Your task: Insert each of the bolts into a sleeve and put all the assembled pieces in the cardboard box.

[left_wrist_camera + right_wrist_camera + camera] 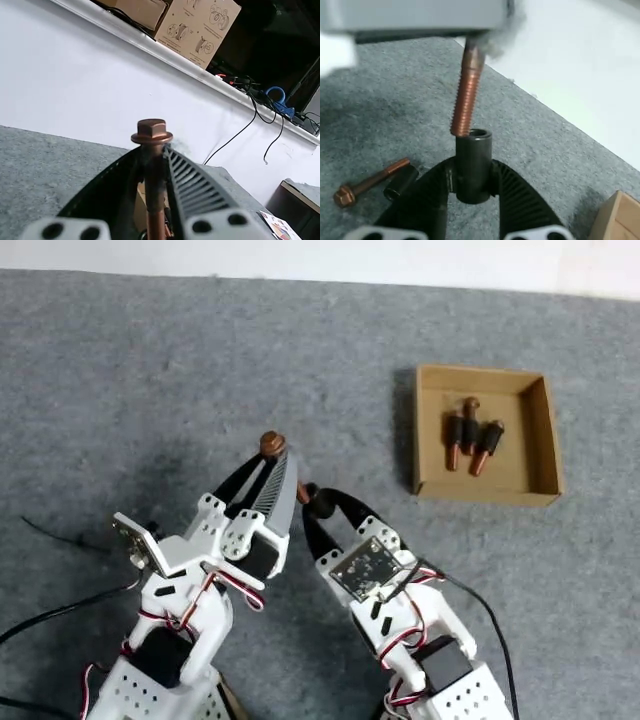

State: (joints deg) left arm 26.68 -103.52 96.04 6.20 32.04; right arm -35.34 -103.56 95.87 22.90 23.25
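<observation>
My left gripper (pixel 153 156) clamps a copper hex-head bolt (pixel 151 136), tip at the black tubular sleeve (pixel 473 167) my right gripper (pixel 472 176) grasps.

L hand (pixel 271 458) grips bolt (pixel 272 444); R hand (pixel 306 499) just beside; 3 assembled pcs (pixel 470 437) in cardboard box (pixel 432 382).

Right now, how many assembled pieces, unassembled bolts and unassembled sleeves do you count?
Assembled pieces in cardboard box: 3
Unassembled bolts: 2 (held bolt in left gripper; loose bolt on carpet)
Unassembled sleeves: 2 (held sleeve in right gripper; loose sleeve on carpet)
Total: 7
</observation>
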